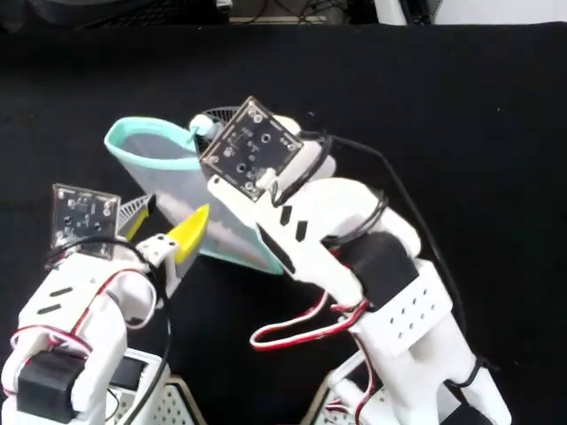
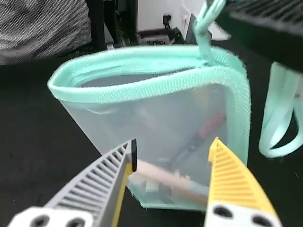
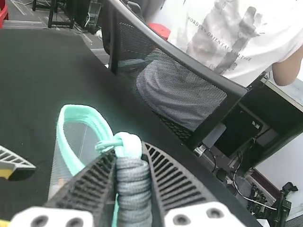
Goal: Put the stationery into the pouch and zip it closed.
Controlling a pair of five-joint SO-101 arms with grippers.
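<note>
1. The right gripper [image 3: 128,153] is pinched tight on the pull cord [image 3: 132,187].
2. The left gripper [image 2: 173,146] is spread at the lower corner of the mint-rimmed pouch [image 2: 142,113], which hangs gaping over the black table [image 2: 28,142].
3. The stationery [image 2: 165,176] inside shows blurred through the wall, its pieces hard to tell apart.

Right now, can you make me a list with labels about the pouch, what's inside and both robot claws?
Pouch: see-through, mint trim, hanging over the black table, top open, not yet zipped
Inside: stationery lying at the bottom
Left gripper: open, a finger either side of the pouch's lower end
Right gripper: shut on the pull cord at the pouch's top
</note>
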